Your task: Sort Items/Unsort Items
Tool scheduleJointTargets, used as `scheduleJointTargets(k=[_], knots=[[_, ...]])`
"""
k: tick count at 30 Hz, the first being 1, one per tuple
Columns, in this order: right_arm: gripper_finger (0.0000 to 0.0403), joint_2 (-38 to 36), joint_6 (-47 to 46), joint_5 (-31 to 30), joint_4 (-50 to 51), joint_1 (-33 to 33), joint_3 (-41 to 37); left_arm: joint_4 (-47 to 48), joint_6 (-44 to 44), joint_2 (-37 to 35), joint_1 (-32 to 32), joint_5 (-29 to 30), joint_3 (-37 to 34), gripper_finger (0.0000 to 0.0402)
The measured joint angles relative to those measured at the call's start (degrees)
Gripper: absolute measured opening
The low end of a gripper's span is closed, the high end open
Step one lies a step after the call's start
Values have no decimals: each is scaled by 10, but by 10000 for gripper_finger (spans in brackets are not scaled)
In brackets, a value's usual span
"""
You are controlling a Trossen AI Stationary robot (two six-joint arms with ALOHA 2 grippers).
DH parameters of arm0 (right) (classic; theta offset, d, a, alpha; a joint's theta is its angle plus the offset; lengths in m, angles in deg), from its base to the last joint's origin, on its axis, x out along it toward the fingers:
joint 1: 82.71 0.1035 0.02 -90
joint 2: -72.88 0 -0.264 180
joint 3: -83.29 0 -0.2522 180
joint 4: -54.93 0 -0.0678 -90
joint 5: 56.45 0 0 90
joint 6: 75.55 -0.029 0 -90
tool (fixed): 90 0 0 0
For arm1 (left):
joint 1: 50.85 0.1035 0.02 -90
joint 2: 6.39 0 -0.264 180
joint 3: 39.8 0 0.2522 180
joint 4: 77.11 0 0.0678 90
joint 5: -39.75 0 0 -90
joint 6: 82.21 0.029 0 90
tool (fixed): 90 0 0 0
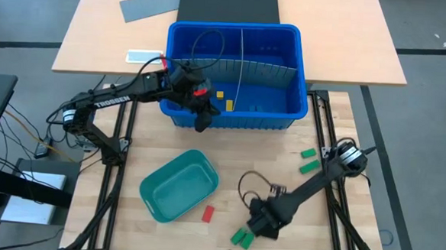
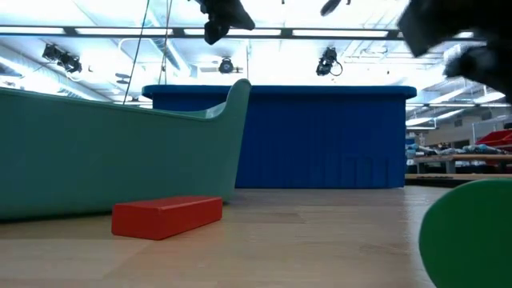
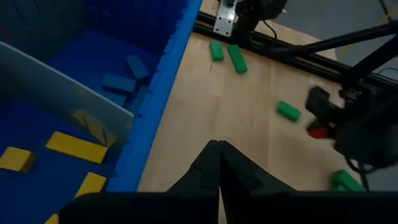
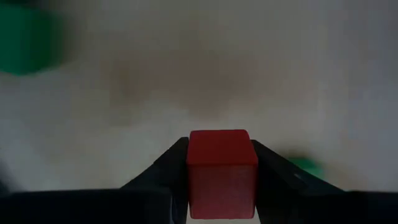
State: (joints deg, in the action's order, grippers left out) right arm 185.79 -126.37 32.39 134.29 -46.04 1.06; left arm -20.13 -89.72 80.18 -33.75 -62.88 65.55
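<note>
Right gripper (image 4: 221, 163) jaws clamped on boxy red block (image 4: 222, 171); left gripper (image 3: 217, 163) jaws together.

We see two dark arms with looping black cables; the left arm (image 1: 113, 98) carries white lettering and red trim.

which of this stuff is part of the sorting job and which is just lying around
Job:
- red block between the right gripper's fingers
- red block on the table
- green blocks
- yellow blocks in the blue bin
- left gripper, shut at the bin's front wall

Lying about:
- teal tray
- grey sheet
</note>
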Motion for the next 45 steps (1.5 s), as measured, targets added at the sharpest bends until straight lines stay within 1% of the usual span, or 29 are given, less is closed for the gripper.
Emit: scheduleJointTargets(k=[5,11,14,17,20,23,26,28,30,33,37,39,41,42,43,45], knots=[[125,-55,34,-82,92,-43,-1,-1,-1,0,-7,-1,0,6],[125,-143,66,-204,149,-138,-1,0,10,0,-7,-16,0,6],[125,-198,92,-244,140,-205,0,2,14,0,-7,-16,0,6],[125,-256,117,-284,108,-292,0,2,15,0,-7,-16,0,6],[125,-303,149,-297,47,-396,0,-4,15,0,-7,-16,0,6],[125,-334,209,-293,-59,-506,0,-23,15,0,-7,-10,0,6],[125,-339,273,-271,-190,-609,0,-58,28,0,-7,-8,0,6],[125,-331,306,-229,-271,-672,0,-83,27,0,-7,1,0,6],[125,-314,316,-183,-333,-730,0,-101,11,0,-7,19,0,6],[125,-279,314,-133,-378,-802,1,-113,-21,0,-7,45,0,6],[125,-232,321,-85,-391,-858,1,-105,-62,0,-7,61,0,6],[125,-212,330,-53,-387,-872,0,-98,-82,0,-9,59,0,6],[127,-199,331,-35,-384,-881,0,-88,-107,0,-12,45,0,6],[141,-195,330,-32,-383,-884,0,-82,-117,0,-15,30,0,6],[165,-193,330,-30,-383,-886,0,-76,-126,0,-19,13,0,6],[225,-193,339,-29,-384,-887,0,-61,-137,-5,-33,-20,0,6]])
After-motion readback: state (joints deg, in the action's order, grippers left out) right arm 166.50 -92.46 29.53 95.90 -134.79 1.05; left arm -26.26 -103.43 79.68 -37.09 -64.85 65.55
